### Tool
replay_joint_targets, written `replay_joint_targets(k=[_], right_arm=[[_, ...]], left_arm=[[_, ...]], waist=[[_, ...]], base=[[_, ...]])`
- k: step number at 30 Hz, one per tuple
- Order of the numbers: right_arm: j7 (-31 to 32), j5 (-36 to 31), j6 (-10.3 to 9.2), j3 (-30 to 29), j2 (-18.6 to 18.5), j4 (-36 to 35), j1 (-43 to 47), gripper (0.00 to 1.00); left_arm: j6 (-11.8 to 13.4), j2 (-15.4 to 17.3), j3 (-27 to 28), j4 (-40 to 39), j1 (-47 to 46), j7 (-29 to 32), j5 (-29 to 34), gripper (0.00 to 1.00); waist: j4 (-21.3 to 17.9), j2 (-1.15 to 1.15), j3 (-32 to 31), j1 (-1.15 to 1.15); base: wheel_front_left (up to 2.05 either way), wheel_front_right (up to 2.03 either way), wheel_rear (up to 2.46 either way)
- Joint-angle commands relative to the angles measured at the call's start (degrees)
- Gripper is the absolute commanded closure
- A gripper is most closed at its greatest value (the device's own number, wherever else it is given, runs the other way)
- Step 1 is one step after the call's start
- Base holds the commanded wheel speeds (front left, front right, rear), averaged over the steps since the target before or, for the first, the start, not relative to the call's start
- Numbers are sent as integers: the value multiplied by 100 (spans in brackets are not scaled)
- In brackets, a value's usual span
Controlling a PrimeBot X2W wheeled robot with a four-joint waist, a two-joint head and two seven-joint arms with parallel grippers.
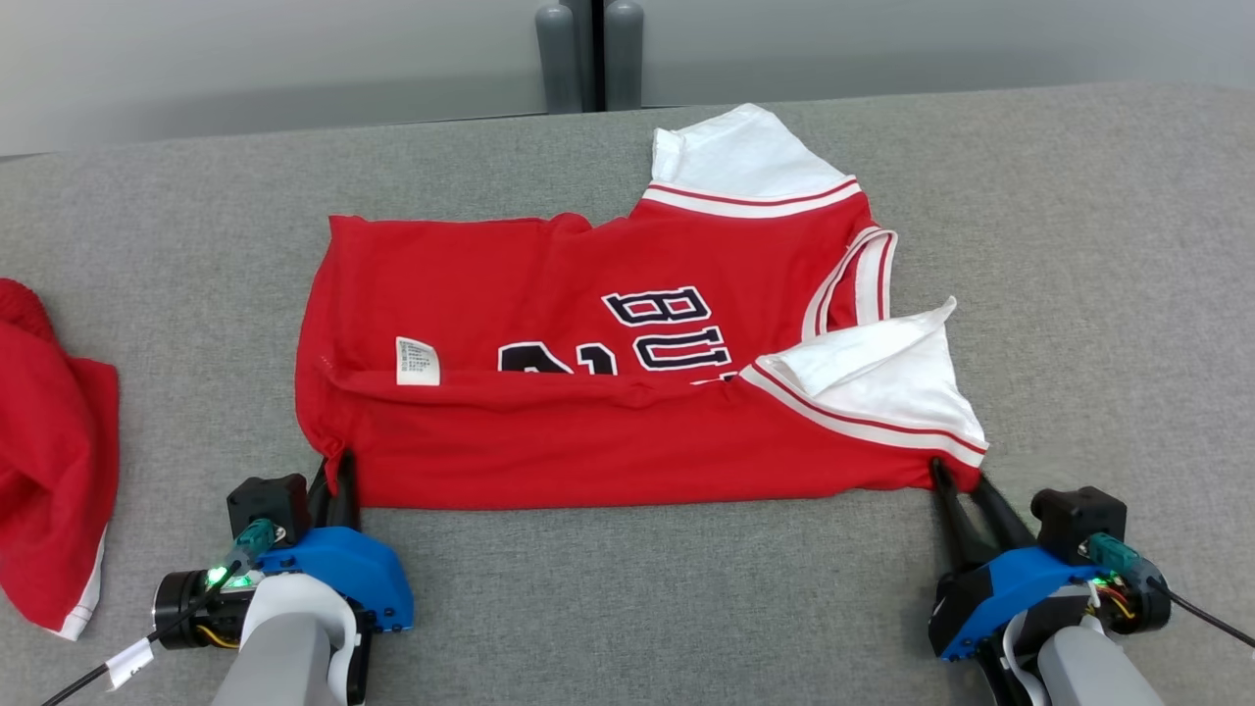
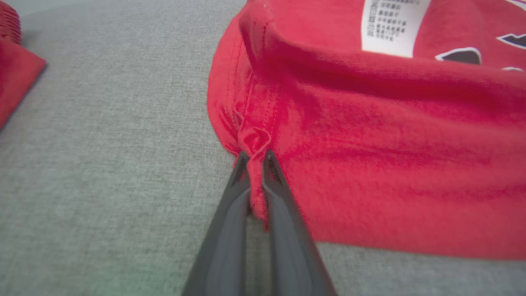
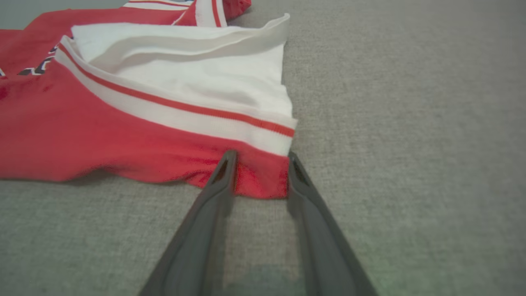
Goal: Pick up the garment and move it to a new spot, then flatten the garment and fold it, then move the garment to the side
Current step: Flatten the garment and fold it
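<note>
While the red jersey lies across the grey table, long axis running left to right, collar and white sleeves pointing right, the left gripper pinches its near-left corner. The right gripper straddles the near-right corner, fingers apart.

A grey, cloth-covered counter carried two pieces. The red garment lay spread across its middle, with its long 6 o'clock side folded over toward 12 o'clock. It had white sleeves at its 1 and 3 o'clock and a white label toward 9 o'clock. Well apart, at the counter's 9 o'clock edge, lay a crumpled red cloth with white trim at its near corner.
</note>
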Motion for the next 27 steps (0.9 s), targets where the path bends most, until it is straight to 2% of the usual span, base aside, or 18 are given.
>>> replay_joint_targets(k=[1, 10, 21, 27], right_arm=[[68, 30, 0, 65, 49, 170, -10, 100], [37, 266, -1, -16, -137, 38, 18, 100], [36, 587, -2, 86, -321, -130, 1091, 100], [36, 767, -2, 167, -429, -331, 1468, 100]], left_arm=[[-75, -142, -102, 286, 214, 157, -10, 100], [-91, -105, -1, -314, 469, 85, -145, 100], [-48, -120, 112, -1064, 1642, 62, -266, 100], [4, -125, 95, -1203, 2066, 62, -348, 100]], waist=[[26, 2, -2, 1], [118, 2, -368, 1], [219, 2, -1489, 1], [238, 2, -1524, 1]], base=[[0, 0, 0], [0, 0, 0], [0, 0, 0], [0, 0, 0]])
